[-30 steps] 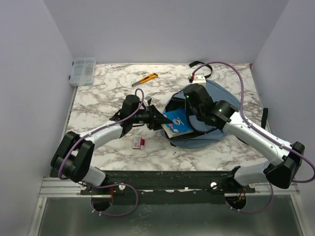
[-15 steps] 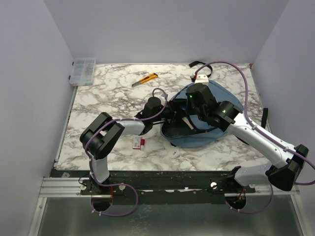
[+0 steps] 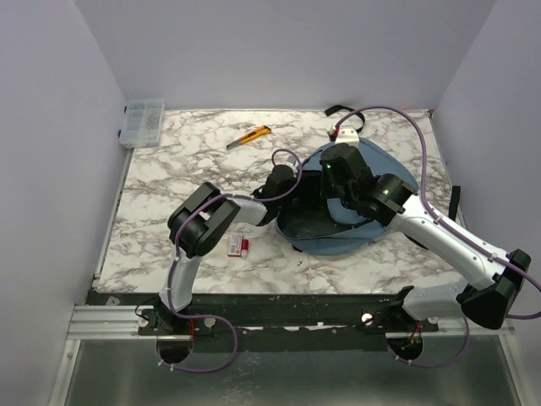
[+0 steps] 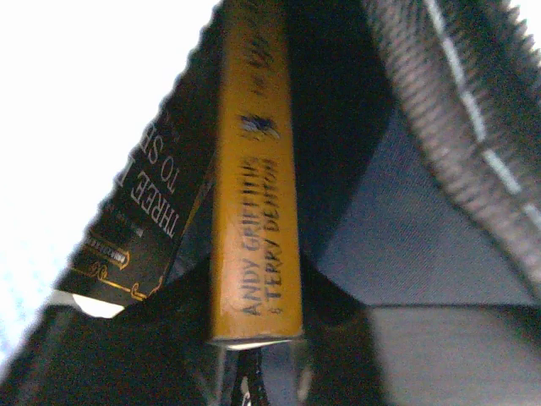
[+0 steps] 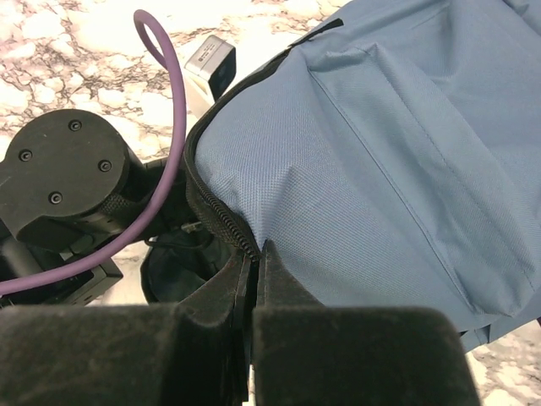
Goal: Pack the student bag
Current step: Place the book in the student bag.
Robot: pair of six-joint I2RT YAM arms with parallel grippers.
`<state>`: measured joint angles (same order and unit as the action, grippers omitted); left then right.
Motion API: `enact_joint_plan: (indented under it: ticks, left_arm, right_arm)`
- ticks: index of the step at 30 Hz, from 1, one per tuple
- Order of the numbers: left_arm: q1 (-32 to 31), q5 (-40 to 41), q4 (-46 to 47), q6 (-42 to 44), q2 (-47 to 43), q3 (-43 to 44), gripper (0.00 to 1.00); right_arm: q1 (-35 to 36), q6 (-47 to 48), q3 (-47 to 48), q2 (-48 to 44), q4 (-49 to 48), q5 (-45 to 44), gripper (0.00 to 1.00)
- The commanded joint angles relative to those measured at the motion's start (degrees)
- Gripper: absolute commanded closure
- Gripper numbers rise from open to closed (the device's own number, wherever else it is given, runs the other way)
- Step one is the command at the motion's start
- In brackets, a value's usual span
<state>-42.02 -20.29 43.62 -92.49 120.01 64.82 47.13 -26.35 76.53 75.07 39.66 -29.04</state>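
Toward three o'clock, left gripper point(image 4: 254, 355) clamps a yellow book point(image 4: 254, 211) inside the bag point(image 5: 380, 152); right gripper point(image 5: 254, 271) pinches its zipper rim point(image 5: 215, 216) tight.

My gripper point(image 4: 254, 351) clamps the near end of a yellow book point(image 4: 258, 194). Its spine faces me and runs straight ahead from between my dark fingers point(image 4: 331, 298). Just left of it leans a dark book point(image 4: 156, 211) with gold lettering. To my right is the blue inner fabric of the student bag point(image 4: 406, 245), with its zipper edge point(image 4: 461, 110) further ahead on the right.
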Motion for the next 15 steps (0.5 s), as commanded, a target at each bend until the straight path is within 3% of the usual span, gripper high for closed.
enact_joint_plan:
  ticks: [1,3,8,12,15]
  left_arm:
    - [-0.2,-1.1,-1.6,4.0,-3.7,1.6,0.63]
    - [0.0,-3.5,-5.2,5.2,-4.3,2.4,0.58]
    - [-0.1,-6.7,-7.1,4.1,-5.5,2.2,0.31]
    - [0.1,-7.2,-8.3,5.3,-7.7,1.4,0.26]
    - [0.2,-8.8,-14.8,3.8,-9.0,2.2,0.26]
  right_arm:
    - [0.2,-0.7,0.2,-1.9,-1.7,-0.1,0.99]
    - [0.2,-0.7,0.1,-1.6,-1.3,-0.8,0.99]
    - [0.2,-0.1,-0.8,-1.1,-1.9,-0.5,1.00]
    - [0.2,-0.2,-1.0,-1.1,-1.9,0.5,0.99]
    - [0.2,-0.4,-1.1,-1.2,-1.2,0.2,0.99]
